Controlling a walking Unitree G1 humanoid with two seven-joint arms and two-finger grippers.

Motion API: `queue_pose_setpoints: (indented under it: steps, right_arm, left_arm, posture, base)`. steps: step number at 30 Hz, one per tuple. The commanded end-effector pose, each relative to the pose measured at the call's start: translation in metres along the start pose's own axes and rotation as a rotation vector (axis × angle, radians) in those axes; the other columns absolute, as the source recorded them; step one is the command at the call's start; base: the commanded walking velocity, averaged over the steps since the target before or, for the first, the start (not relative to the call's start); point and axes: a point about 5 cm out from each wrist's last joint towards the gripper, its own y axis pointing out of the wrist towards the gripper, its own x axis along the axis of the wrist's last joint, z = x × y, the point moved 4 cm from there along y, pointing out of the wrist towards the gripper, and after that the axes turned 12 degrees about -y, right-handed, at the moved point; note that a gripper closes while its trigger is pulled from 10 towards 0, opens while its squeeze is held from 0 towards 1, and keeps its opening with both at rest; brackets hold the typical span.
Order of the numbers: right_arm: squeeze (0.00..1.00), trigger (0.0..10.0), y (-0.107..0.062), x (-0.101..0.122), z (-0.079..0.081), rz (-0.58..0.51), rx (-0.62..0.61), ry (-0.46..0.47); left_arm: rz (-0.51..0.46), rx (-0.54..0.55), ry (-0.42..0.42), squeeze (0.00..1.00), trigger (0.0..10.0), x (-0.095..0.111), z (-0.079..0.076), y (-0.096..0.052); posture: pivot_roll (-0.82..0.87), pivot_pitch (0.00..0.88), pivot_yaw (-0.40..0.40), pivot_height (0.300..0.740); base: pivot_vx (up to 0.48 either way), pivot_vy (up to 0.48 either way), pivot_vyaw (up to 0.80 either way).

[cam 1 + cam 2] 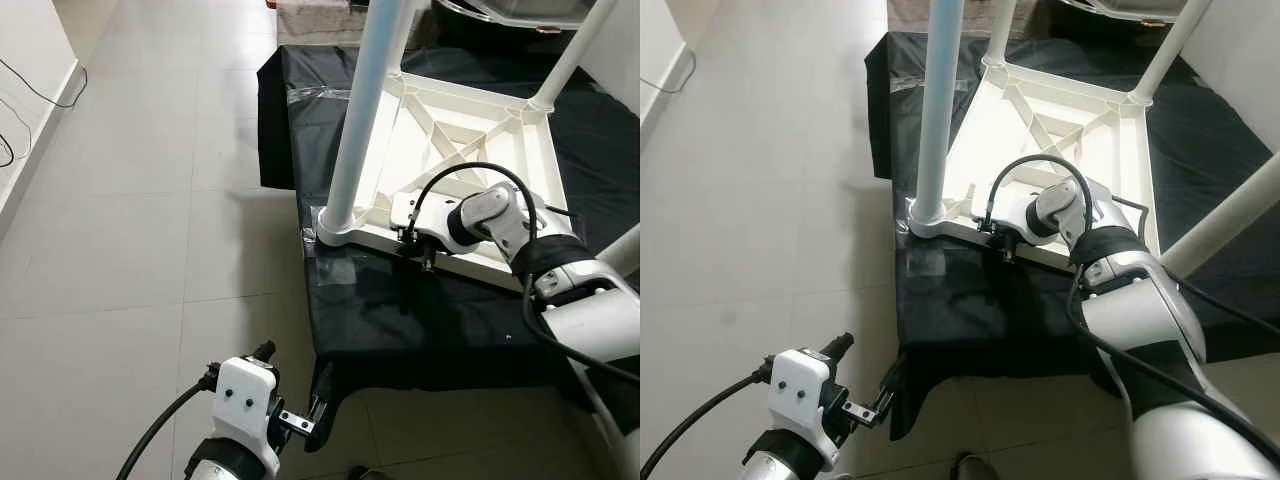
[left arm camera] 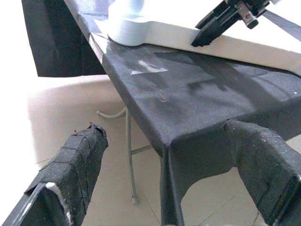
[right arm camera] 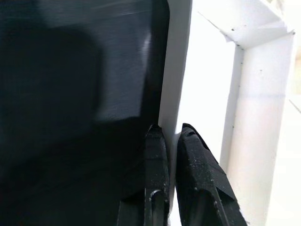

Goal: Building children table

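A white children's table (image 1: 470, 130) lies upside down on a work table draped in black cloth (image 1: 440, 320). A thick white leg (image 1: 365, 110) stands up from its near left corner. My right gripper (image 1: 414, 252) is at the near rim (image 3: 176, 61) of the white tabletop, shut on that rim with one finger on each side. My left gripper (image 2: 164, 129) hangs low in front of the black cloth's near left corner, just above the work table's height. Its taped fingers (image 2: 80, 160) stand wide apart and hold nothing.
Three more white legs (image 1: 575, 55) (image 1: 1230, 215) rise at the far and right corners. A clear tape patch (image 1: 335, 268) sits on the cloth near the thick leg. A thin metal table leg (image 2: 129, 155) stands under the cloth. Pale tiled floor (image 1: 150, 200) spreads left; cables (image 1: 30, 90) lie by the wall.
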Motion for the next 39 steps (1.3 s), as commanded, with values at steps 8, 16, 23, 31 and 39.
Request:
queue_pose_setpoints:
  steps: [8,16,23,31,39]
  right_arm:
    - [0.00,0.0,-0.011,-0.019,0.025,-0.034,0.185,0.006]
    - [0.00,0.0,-0.013,-0.028,0.058,-0.063,0.410,-0.096]
    - [0.00,0.0,-0.011,-0.030,0.074,-0.093,0.501,-0.164]
    - [0.00,0.0,-0.005,-0.024,0.071,-0.068,0.452,-0.370]
    - [0.00,0.0,-0.002,-0.007,0.072,-0.166,0.430,-0.459]
  left_arm:
    - [0.014,-0.002,-0.005,0.00,10.0,-0.004,-0.001,-0.001]
    - [0.017,-0.002,-0.007,0.00,10.0,-0.004,-0.001,-0.001]
    - [0.019,-0.003,-0.007,0.00,10.0,-0.004,0.000,-0.001]
    - [0.020,-0.002,-0.009,0.00,10.0,-0.004,0.001,-0.001]
    - [0.019,0.000,-0.011,0.00,10.0,-0.004,0.002,-0.001]
  posture:
    - [0.06,0.186,-0.044,0.740]
    - [0.06,0.188,-0.038,0.740]
    - [0.06,0.188,-0.037,0.740]
    - [0.05,0.188,-0.036,0.740]
    - [0.06,0.185,-0.037,0.740]
  base:
    - [0.000,0.000,0.00]
    - [0.000,0.000,0.00]
    - [0.000,0.000,0.00]
    - [0.000,0.000,0.00]
    - [0.000,0.000,0.00]
